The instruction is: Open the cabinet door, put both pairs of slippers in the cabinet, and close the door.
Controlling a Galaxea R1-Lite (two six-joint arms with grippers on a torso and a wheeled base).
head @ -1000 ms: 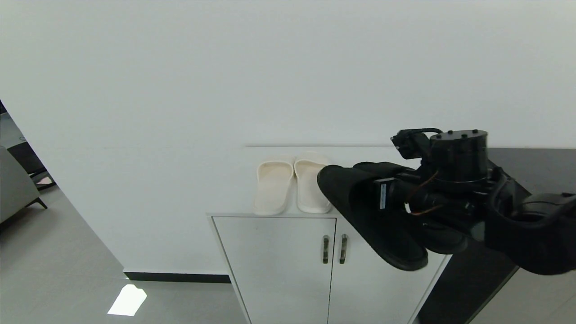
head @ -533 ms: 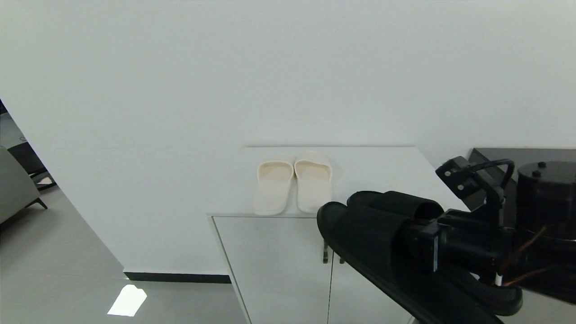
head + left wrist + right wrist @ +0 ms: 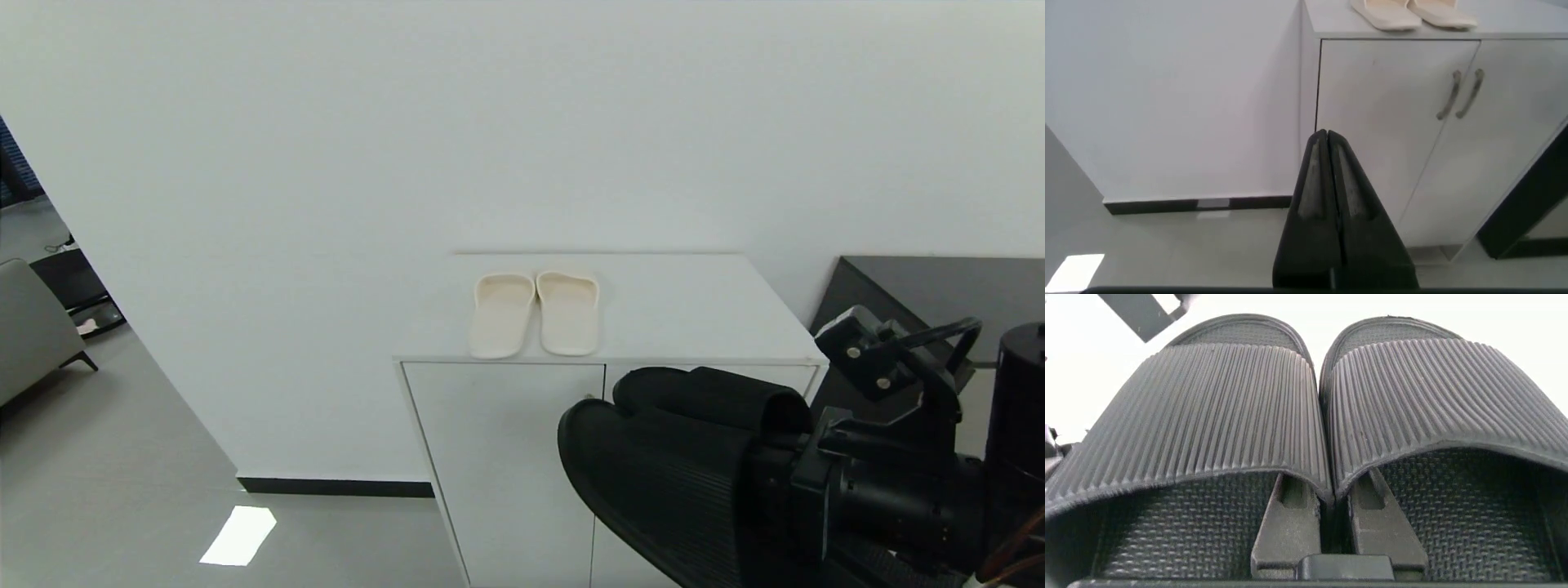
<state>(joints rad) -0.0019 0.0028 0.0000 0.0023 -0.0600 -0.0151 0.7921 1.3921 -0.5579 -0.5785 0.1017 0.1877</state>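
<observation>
The step in hand looks like the lift of the first pair off the top of the cabinet (image 3: 506, 441) and back away from it; its two doors (image 3: 1396, 122) are shut, so opening them seems not yet done. The right gripper (image 3: 1333, 506) is clamped on the black slippers (image 3: 678, 465), one of its fingers (image 3: 1286, 535) tucked under each strap and the inner walls pinched between them; the pair hangs in front of the cabinet's right door, below its top edge. The left gripper (image 3: 1329, 188) sits low before the cabinet's left door, well apart from it, pressed closed on nothing. The next move probably calls for that free claw to spread and take one of the handles (image 3: 1460, 91) at the seam where the doors meet. The cream slippers (image 3: 535, 314) lie side by side on the cabinet's top, near its front edge. The black pair has ribbed straps and pebbled footbeds, likely soft rubbery foam; the cream pair is smooth and moulded with rounded toes. The cabinet is flat white panel; the handles are slim, bowed metal bars.
</observation>
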